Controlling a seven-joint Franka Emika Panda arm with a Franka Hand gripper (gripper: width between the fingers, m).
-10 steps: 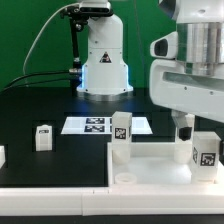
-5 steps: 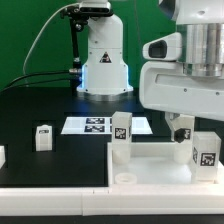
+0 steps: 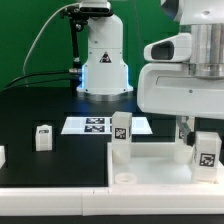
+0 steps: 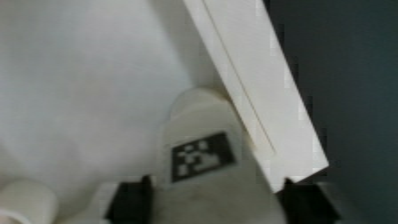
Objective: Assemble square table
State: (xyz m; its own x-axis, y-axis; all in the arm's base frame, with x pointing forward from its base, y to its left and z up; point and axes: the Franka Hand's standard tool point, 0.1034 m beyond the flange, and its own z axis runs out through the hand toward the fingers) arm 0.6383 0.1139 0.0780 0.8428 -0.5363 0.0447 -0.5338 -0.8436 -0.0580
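The white square table top [image 3: 150,160] lies flat at the front of the exterior view's right. One tagged white leg [image 3: 121,134] stands upright on its far left corner. A second tagged leg [image 3: 206,150] stands on its right corner, under my gripper [image 3: 192,131]. In the wrist view this leg [image 4: 206,150] fills the gap between my two dark fingertips [image 4: 134,200], and the gripper [image 4: 217,201] is closing on it. The table top [image 4: 89,80] spreads behind it, with its raised edge [image 4: 258,90] running diagonally.
A loose tagged leg [image 3: 43,137] lies on the black table at the exterior view's left, and another white part [image 3: 2,155] is cut off at the left edge. The marker board [image 3: 92,125] lies before the arm's white base [image 3: 105,65]. A white rail [image 3: 60,198] edges the front.
My wrist has turned over the right leg, its white body now reaching further to the exterior view's left. The leg and table top stay in place.
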